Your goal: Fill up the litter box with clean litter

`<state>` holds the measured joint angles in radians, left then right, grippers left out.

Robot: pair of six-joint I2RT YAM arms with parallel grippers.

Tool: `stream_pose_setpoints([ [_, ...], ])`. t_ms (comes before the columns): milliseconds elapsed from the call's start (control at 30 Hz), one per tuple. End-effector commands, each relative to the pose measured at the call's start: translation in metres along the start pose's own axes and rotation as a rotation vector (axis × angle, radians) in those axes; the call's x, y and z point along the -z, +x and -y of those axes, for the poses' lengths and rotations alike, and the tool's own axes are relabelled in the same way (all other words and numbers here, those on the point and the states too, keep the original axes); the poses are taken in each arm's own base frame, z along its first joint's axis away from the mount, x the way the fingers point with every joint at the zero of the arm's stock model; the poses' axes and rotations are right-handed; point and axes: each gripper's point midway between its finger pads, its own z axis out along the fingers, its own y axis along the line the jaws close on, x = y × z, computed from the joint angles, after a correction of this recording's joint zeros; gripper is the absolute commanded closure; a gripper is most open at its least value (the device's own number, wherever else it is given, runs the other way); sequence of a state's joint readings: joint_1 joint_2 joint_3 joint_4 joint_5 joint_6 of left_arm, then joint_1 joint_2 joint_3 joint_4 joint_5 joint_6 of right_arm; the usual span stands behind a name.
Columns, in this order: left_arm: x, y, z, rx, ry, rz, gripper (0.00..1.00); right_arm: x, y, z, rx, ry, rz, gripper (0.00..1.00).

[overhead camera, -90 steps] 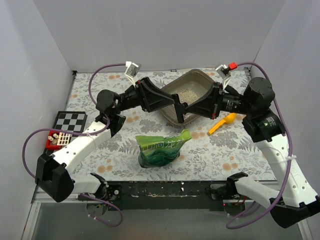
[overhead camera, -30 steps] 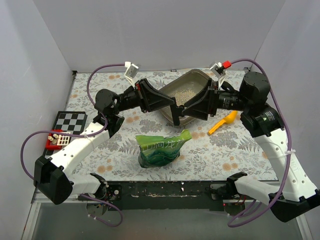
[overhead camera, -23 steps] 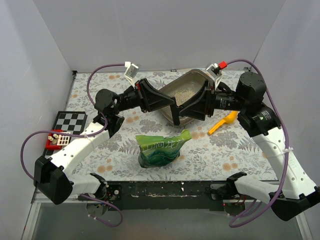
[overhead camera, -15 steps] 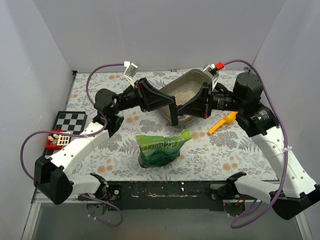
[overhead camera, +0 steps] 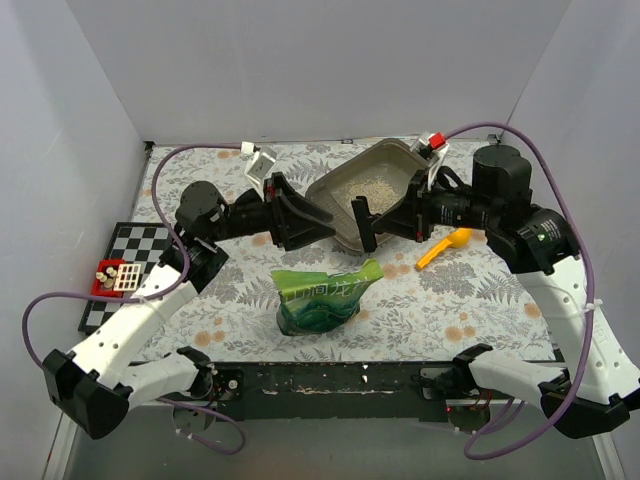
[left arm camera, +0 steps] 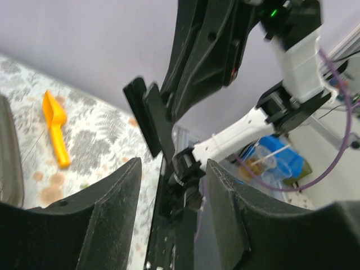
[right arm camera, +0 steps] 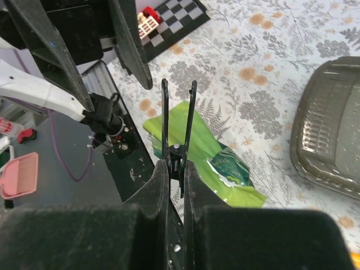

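Shallow grey-brown plastic litter box (overhead camera: 392,155) holds thin, pale clean litter (overhead camera: 362,187). Left gripper (left arm camera: 171,214) open and empty, right gripper (right arm camera: 179,84) closed on a black clip; top-up likely next.

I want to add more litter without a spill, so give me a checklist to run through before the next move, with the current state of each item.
1. Litter box down on the table, gripped by neither tool: ok, as far as the views show.
2. Clean litter covers the box floor: not ok, only a thin patch.
3. Left tool open and empty: ok.
4. Right tool ready to grasp: not ok, shut on a black clip.
5. Green bag lying free in front of the box: ok.
6. Litter left in the bag: cannot tell.
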<state>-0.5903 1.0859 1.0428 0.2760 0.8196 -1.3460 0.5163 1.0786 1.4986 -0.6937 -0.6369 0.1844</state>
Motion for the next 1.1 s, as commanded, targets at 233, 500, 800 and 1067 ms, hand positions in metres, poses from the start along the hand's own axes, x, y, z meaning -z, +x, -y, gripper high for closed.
stream_pose_setpoints([
  [233, 0.057, 0.093, -0.033, -0.072, -0.218, -0.313, 0.51, 0.016, 0.038, 0.013, 0.154, 0.056, -0.118, 0.99],
  [500, 0.084, 0.139, -0.044, -0.027, -0.278, -0.403, 0.50, 0.005, 0.051, 0.026, 0.155, 0.064, -0.188, 0.99],
  [800, 0.098, 0.166, -0.066, -0.082, -0.324, -0.442, 0.49, -0.011, 0.052, 0.027, 0.161, 0.020, -0.233, 0.99],
  [1067, 0.100, 0.189, -0.076, -0.108, -0.310, -0.454, 0.49, -0.021, 0.059, 0.030, 0.147, 0.013, -0.282, 0.99],
])
